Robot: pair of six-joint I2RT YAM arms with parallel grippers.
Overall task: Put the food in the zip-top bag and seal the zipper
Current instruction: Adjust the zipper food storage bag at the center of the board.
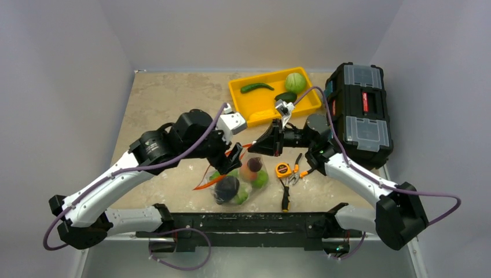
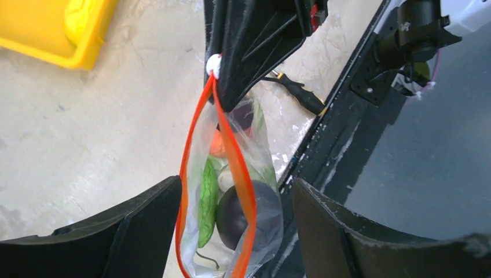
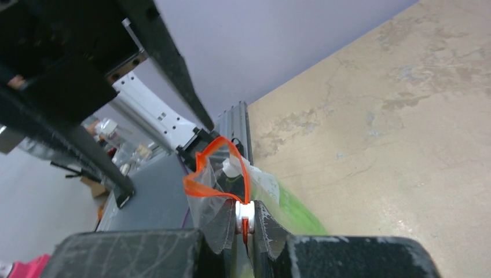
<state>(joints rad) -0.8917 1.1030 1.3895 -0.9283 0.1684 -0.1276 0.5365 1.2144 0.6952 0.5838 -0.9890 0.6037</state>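
The right gripper (image 3: 246, 227) pinches the white slider tab (image 3: 244, 211) at the bottom of its view. The left gripper (image 2: 236, 191) is spread wide around the zip-top bag (image 2: 263, 165).

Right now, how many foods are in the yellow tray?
4: a green pepper on the left, a round green piece far right, a dark one near it, a yellow one in the near left corner. The right arm may hide more.

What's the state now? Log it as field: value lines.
bag: between the grippers, food inside
zipper: mostly open, strips apart
right gripper: shut on the zipper's white slider
left gripper: open, fingers either side of bag
tray: three green items and a yellow one inside
tools: tape measure and pliers beside bag
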